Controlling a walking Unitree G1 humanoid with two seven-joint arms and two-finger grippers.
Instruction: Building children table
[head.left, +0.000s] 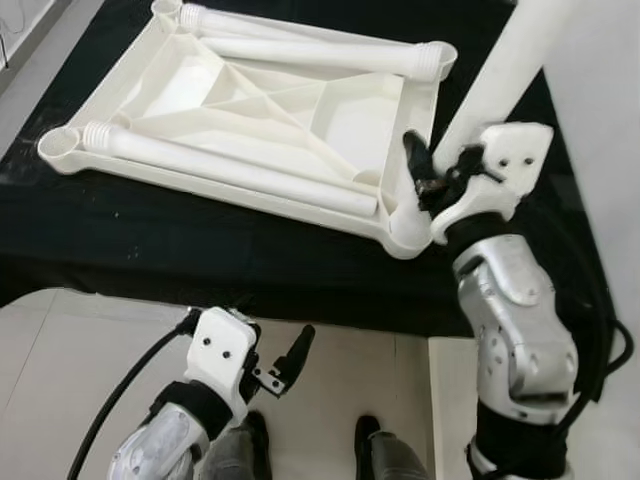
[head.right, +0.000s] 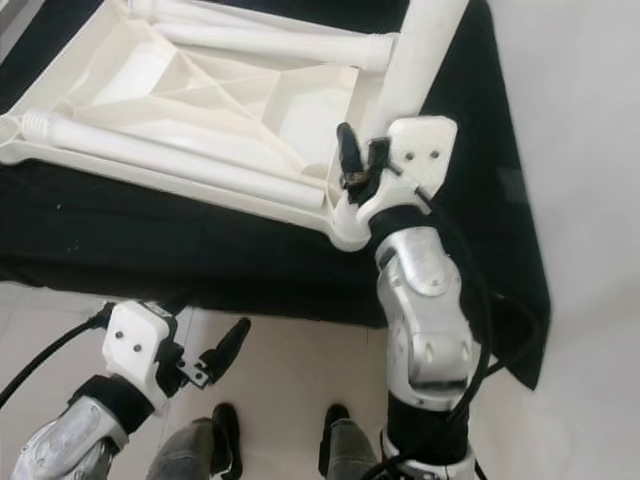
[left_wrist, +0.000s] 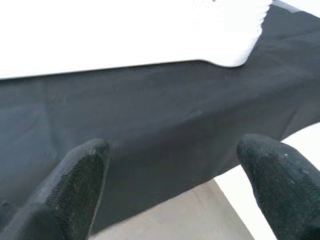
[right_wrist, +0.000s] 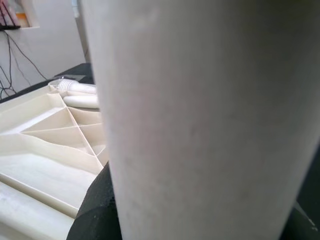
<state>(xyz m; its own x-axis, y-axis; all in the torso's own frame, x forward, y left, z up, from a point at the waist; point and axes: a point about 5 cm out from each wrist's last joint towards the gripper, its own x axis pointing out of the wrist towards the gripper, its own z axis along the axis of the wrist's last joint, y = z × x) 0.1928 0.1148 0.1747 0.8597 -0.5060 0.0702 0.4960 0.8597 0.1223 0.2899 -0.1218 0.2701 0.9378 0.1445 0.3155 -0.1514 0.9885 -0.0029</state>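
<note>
Nearest, left gripper hanging idle, fingers spread. Beyond, right gripper clenched round the upright leg over the corner socket of the upturned tabletop on the black-draped counter. Likely light, rigid, slippery plastic; best gripped low.

Upright leg: we find its upper end cut off at 12 o'clock; its lower end hidden behind the right gripper.
Tabletop: far corner cropped at 11 o'clock.
Black cloth: we cannot tell what lies under it.
Left gripper: we see its arm cropped at 7 o'clock.
</note>
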